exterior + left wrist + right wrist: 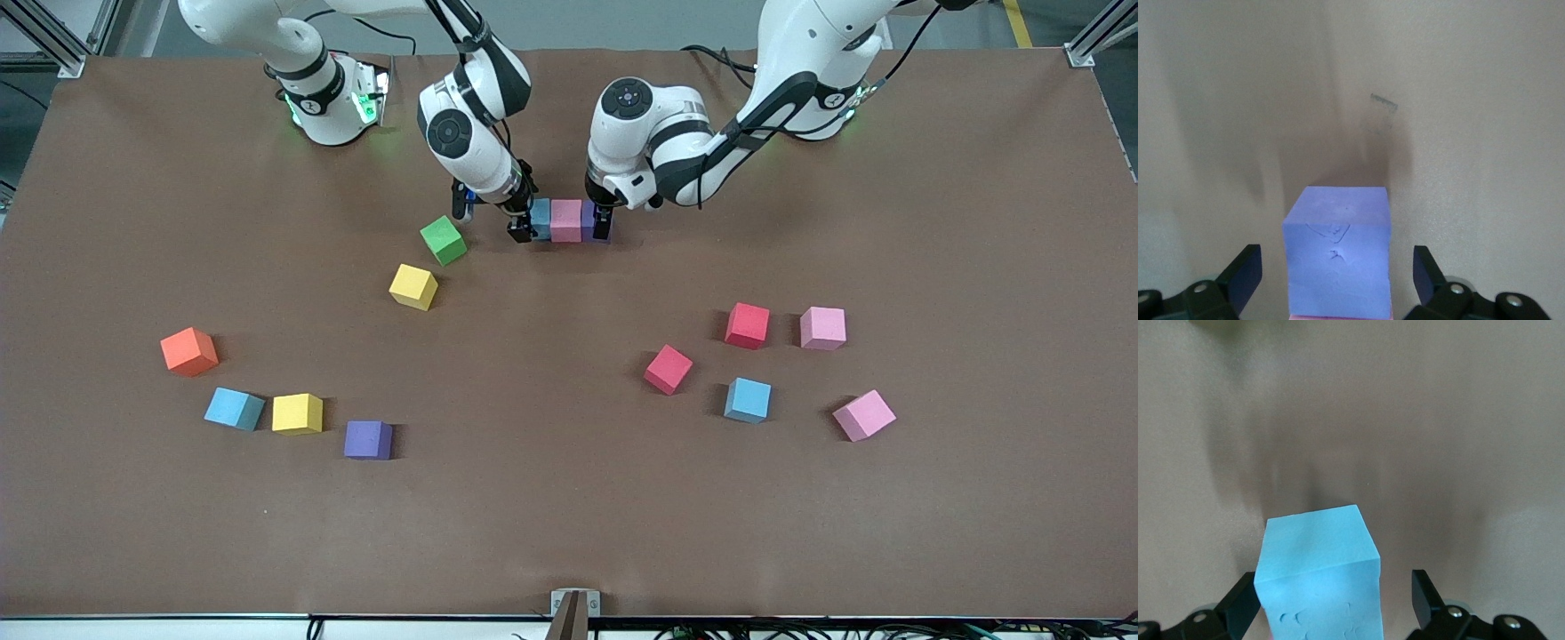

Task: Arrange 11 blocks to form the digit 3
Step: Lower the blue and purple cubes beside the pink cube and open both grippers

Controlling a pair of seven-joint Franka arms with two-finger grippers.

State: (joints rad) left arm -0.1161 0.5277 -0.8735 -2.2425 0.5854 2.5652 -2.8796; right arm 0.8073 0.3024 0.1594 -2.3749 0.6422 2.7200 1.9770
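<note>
Three blocks touch in a short row near the robots' bases: light blue point(540, 216), pink point(565, 220) and purple point(588, 220). My left gripper point(598, 222) is down at the purple end. It stands open around the purple block point(1338, 227), with a gap at each finger. At the other end my right gripper point(527, 226) is open around the light blue block point(1318, 553). Loose blocks lie nearer the front camera: yellow point(413, 286), light blue point(235, 409), yellow point(297, 413), purple point(368, 440), red point(747, 325), pink point(822, 328), red point(668, 369), light blue point(748, 400), pink point(863, 415).
A green cube point(443, 240) lies close beside the right gripper, toward the right arm's end. An orange cube point(188, 351) sits farther out toward that end. Brown table point(551, 516) stretches bare in front of the row.
</note>
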